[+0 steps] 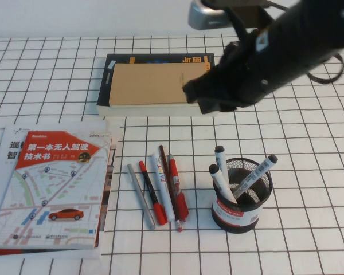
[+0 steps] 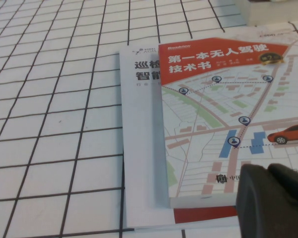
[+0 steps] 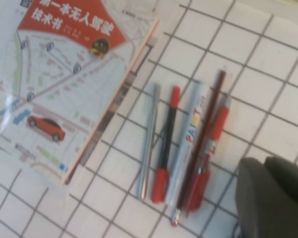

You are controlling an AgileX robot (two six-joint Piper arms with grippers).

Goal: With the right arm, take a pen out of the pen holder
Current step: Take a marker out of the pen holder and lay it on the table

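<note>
High view: right hand (image 1: pixel 199 96) closed, empty, above pens (image 1: pixel 160 192); left hand (image 2: pixel 270 198) out of view.

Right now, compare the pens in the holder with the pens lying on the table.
Holder pens number three, table pens five. Holder pens stand tilted; table pens lie flat. Neither is gripped: right claw, shut, hovers near the pens; left claw out of the high view.
</note>
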